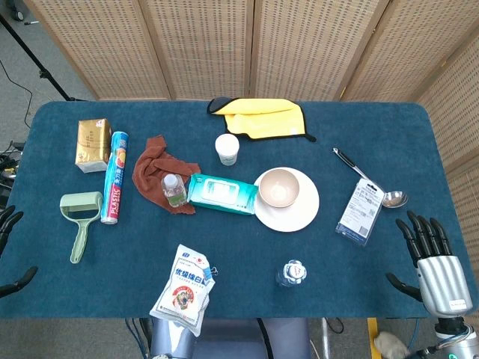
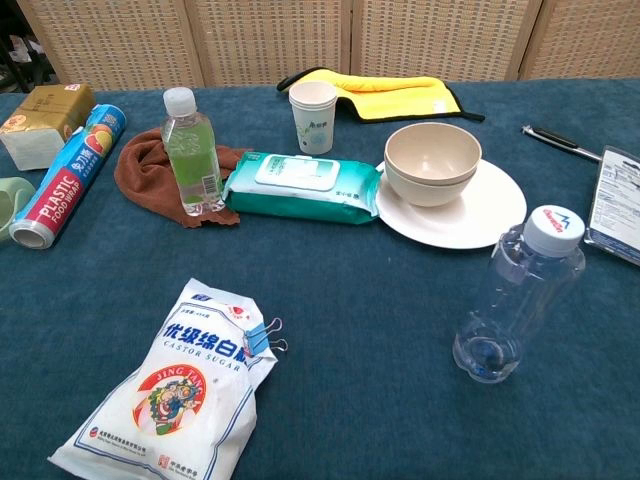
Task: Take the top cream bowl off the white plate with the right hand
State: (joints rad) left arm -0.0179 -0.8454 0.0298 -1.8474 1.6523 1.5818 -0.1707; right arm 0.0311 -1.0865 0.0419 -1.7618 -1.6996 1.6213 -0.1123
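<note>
Two cream bowls sit stacked, the top cream bowl nested in the lower one, on the left part of the white plate right of the table's centre. My right hand hovers over the table's front right corner, well right of the plate, fingers spread and holding nothing. Only the dark fingertips of my left hand show at the left edge of the head view, apart and empty. The chest view shows neither hand.
A teal wipes pack touches the plate's left side. An empty clear bottle stands in front of the plate. A paper cup, yellow cloth, spoon, flat packet, sugar bag and green-drink bottle lie around.
</note>
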